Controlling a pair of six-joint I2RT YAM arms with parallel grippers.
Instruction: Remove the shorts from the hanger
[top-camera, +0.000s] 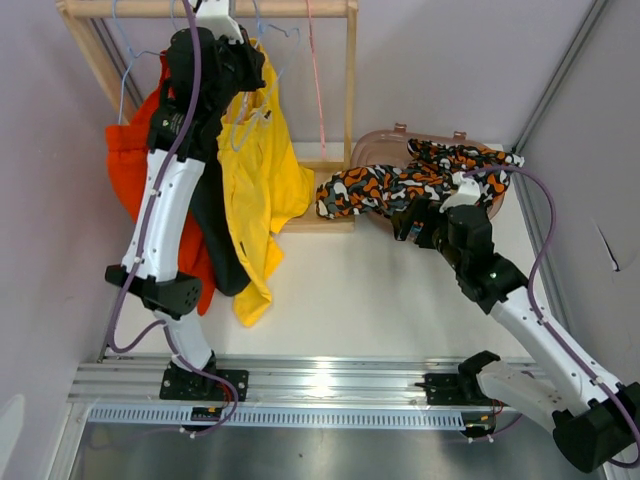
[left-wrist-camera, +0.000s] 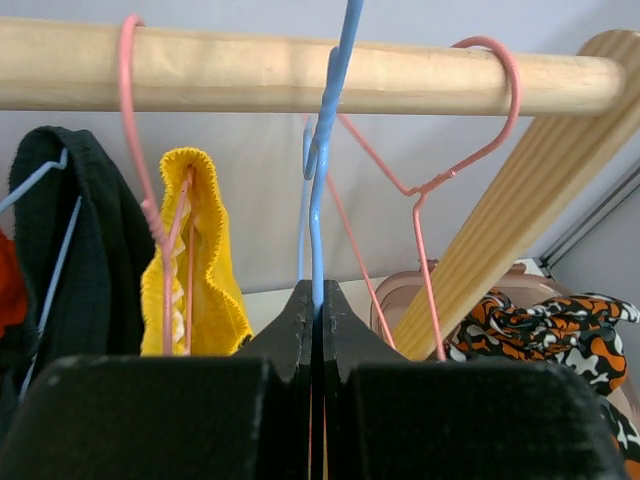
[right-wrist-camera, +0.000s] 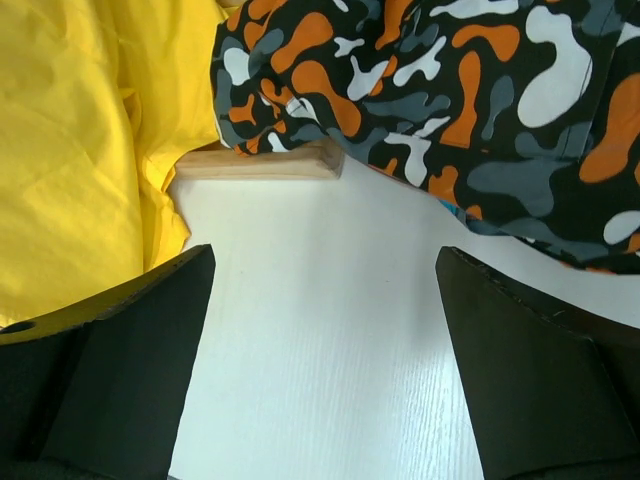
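yellow shorts (top-camera: 262, 170), orange-red shorts (top-camera: 128, 165), orange-blk-wht camo shorts (top-camera: 380, 188), blue hanger (left-wrist-camera: 317, 200)

Rail (left-wrist-camera: 250, 70) pale smooth wood; blue hanger (left-wrist-camera: 317, 220) glossy coated wire; yellow shorts (right-wrist-camera: 70, 150) matt cloth; table (right-wrist-camera: 320, 330) white, faint grain.

The left arm (top-camera: 165, 215) and right arm (top-camera: 530, 330) are clad in white shells with black joints; purple-grey cables (top-camera: 190, 90) are routed alongside; the right claw (right-wrist-camera: 325, 255) is moulded in black.
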